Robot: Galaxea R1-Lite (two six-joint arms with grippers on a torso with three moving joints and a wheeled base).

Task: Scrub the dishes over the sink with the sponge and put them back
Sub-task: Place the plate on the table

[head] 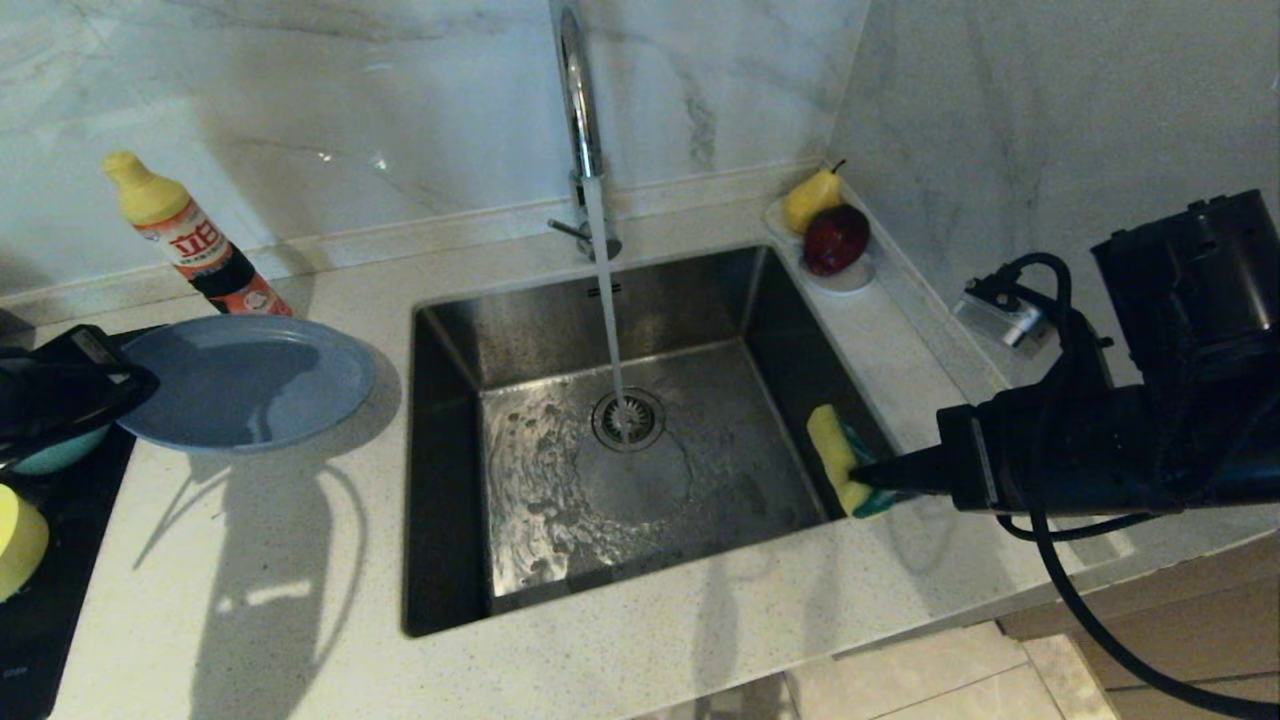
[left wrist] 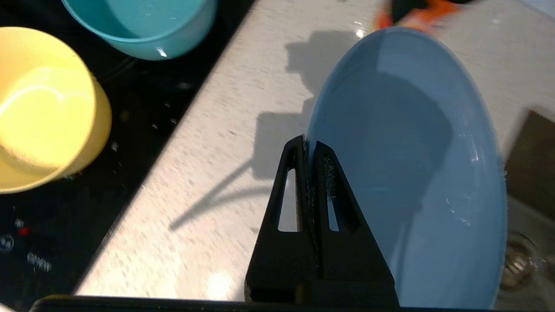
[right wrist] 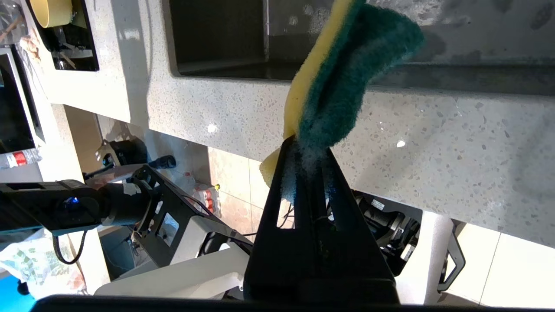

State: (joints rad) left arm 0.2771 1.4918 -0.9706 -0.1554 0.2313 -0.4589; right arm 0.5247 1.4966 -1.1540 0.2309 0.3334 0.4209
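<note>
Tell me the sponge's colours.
Sponge: dark green scouring face on yellow foam, clearest in the right wrist view.

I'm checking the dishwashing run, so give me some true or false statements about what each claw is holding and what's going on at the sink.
1. The left claw is clamped on the rim of the plate. True.
2. The right claw is empty. False: it pinches the sponge.
3. Water runs from the faucet into the sink. True.
4. The plate is under the water stream. False: it is over the counter, left of the sink.
5. The yellow bowl is stacked inside the teal bowl. False: they sit apart, side by side.
</note>
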